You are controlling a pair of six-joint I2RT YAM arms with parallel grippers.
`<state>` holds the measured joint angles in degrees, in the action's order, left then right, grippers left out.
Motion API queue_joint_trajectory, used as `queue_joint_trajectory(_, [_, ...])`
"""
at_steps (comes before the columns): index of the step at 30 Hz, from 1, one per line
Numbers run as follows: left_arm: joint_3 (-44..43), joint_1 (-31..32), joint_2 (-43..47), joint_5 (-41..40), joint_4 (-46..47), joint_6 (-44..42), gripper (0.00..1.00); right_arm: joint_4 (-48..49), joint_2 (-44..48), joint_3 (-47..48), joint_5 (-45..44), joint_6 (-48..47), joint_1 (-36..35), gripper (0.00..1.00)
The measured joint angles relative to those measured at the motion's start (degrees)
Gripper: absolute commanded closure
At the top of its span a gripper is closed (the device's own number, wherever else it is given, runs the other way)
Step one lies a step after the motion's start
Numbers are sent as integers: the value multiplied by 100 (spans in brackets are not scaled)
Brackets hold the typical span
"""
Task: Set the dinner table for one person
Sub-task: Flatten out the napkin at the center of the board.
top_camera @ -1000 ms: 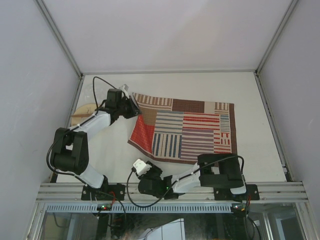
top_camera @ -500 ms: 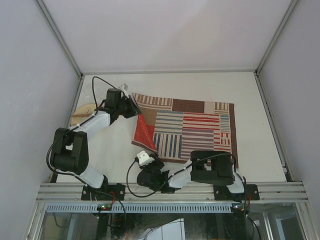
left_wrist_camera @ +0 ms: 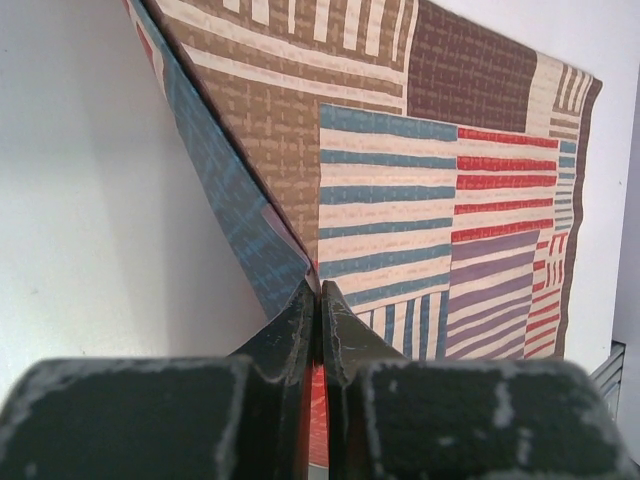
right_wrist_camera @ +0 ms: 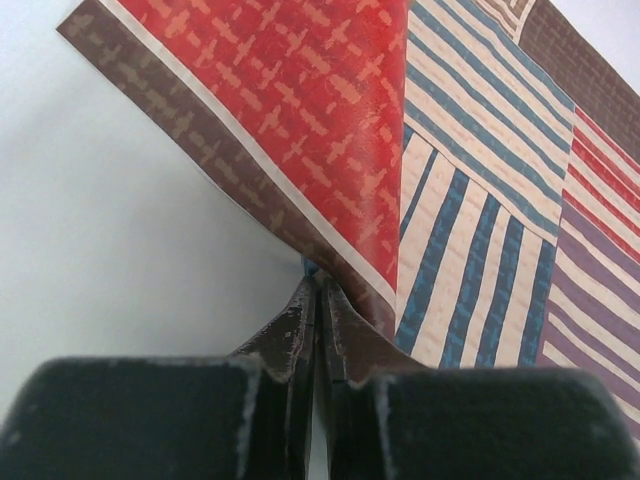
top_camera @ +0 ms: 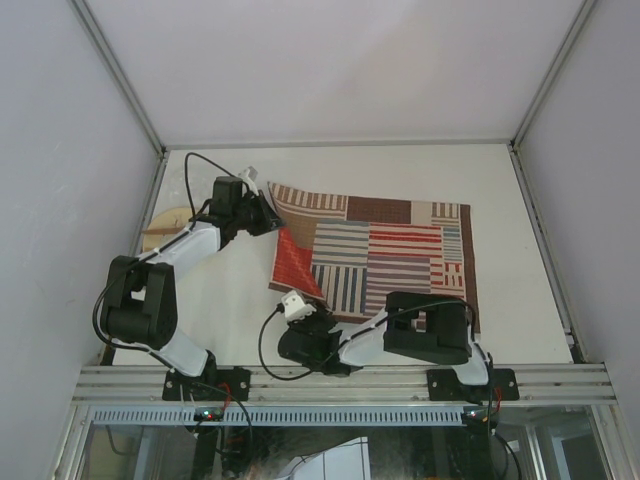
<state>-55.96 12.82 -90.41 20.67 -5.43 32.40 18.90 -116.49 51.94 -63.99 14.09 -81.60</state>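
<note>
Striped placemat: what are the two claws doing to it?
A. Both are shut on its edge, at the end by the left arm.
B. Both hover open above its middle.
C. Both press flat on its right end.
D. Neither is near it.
A: the wrist views show the left claw pinched shut on the middle of the left edge of the striped placemat, and the right claw pinched shut on its near edge.

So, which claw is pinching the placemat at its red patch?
The right claw, at the near corner of the placemat; the left claw pinches the middle of the left edge.
</note>
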Motion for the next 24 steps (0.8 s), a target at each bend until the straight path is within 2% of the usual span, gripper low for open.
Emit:
queue_joint_trajectory(13, [24, -11, 0, 55, 50, 0, 93, -634, 1335, -673, 492, -400, 570, 100])
queue_joint_trajectory(19, [114, -42, 0, 50, 168, 0, 93, -584, 1871, -682, 608, -807, 813, 100])
queue_joint_trajectory(24, [245, -48, -9, 50, 286, 0, 92, -407, 1932, -680, 728, -1152, 1038, 100])
